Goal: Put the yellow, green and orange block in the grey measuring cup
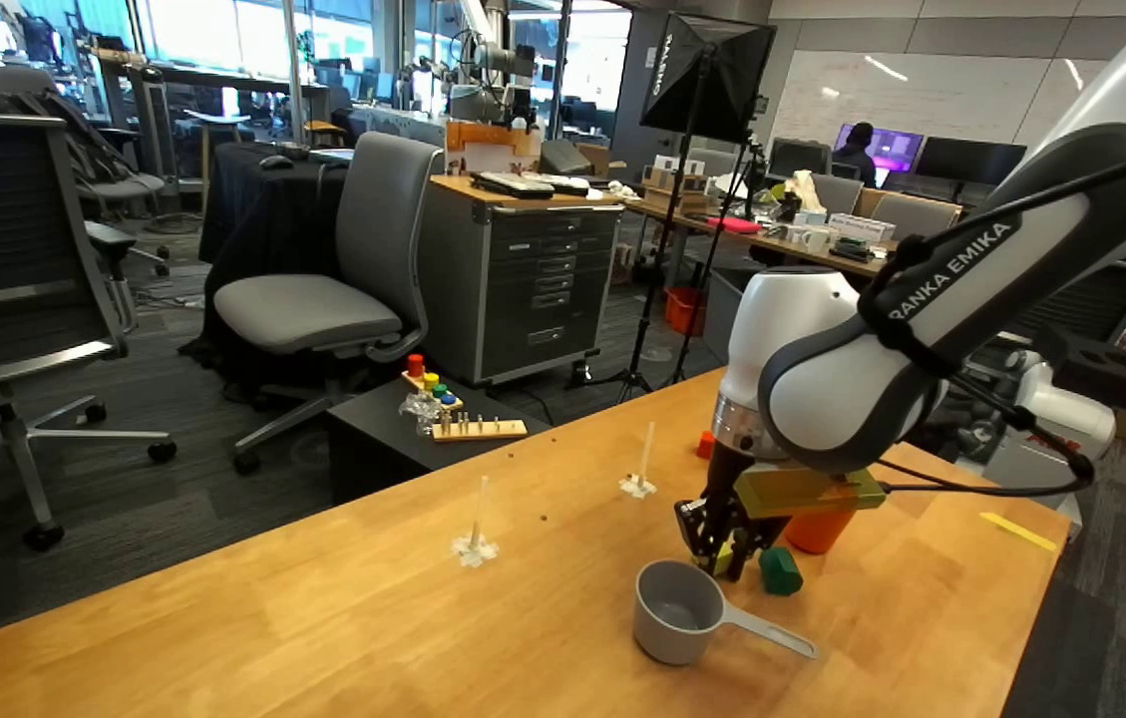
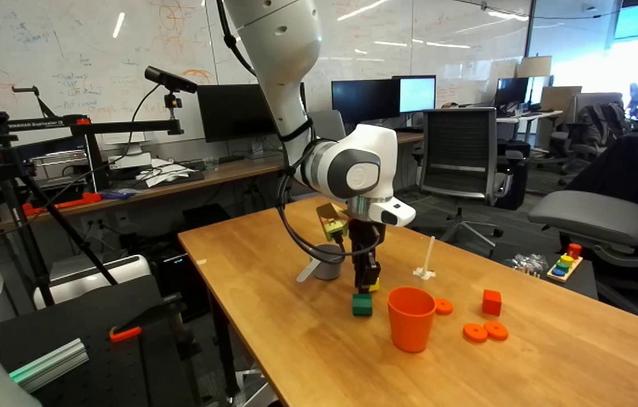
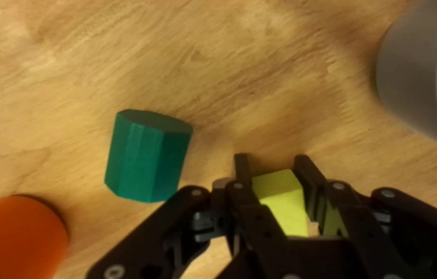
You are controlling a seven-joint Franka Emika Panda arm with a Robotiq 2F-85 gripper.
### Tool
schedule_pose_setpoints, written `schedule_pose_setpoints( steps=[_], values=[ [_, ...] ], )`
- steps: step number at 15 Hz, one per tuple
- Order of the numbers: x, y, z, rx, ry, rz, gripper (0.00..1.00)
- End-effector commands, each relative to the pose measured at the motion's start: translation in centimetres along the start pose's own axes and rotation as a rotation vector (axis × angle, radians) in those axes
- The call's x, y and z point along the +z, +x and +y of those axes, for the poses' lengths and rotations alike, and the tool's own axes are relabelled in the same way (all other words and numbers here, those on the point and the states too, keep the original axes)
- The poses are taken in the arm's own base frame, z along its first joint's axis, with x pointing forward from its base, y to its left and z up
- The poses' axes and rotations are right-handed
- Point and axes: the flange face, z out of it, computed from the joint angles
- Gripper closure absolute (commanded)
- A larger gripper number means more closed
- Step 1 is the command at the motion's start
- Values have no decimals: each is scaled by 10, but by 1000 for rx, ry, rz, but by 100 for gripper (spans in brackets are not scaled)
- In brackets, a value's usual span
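Observation:
My gripper (image 1: 725, 570) points down at the table. In the wrist view its fingers (image 3: 271, 159) are shut on the yellow block (image 3: 286, 209), low at the tabletop. The yellow block shows partly in an exterior view (image 2: 374, 285). The green block (image 3: 144, 159) lies on the table beside the gripper, also in both exterior views (image 1: 780, 571) (image 2: 361, 304). The orange-red block (image 2: 491, 302) stands farther off on the table. The grey measuring cup (image 1: 667, 638) stands upright close to the gripper on its other side from the green block; I see no block inside it.
An orange cup (image 2: 411, 328) stands upright near the green block. Flat orange discs (image 2: 475, 332) lie around it. Two thin upright pegs (image 1: 481, 514) (image 1: 645, 459) are taped to the table. The measuring cup's handle (image 1: 772, 630) sticks out sideways.

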Motion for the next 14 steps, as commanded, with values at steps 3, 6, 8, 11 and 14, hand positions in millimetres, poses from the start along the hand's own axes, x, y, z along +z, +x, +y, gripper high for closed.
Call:
schedule_pose_setpoints(
  steps=[3,6,8,11,14],
  values=[
    [-64,7,-14,-5,68,51,91],
    [-115,-3,-34,-36,116,98,91],
    [-144,-19,-47,-60,144,111,91],
    [-163,-53,-64,-76,175,72,91],
    [-152,-94,-71,-72,181,-17,91]
  ],
)
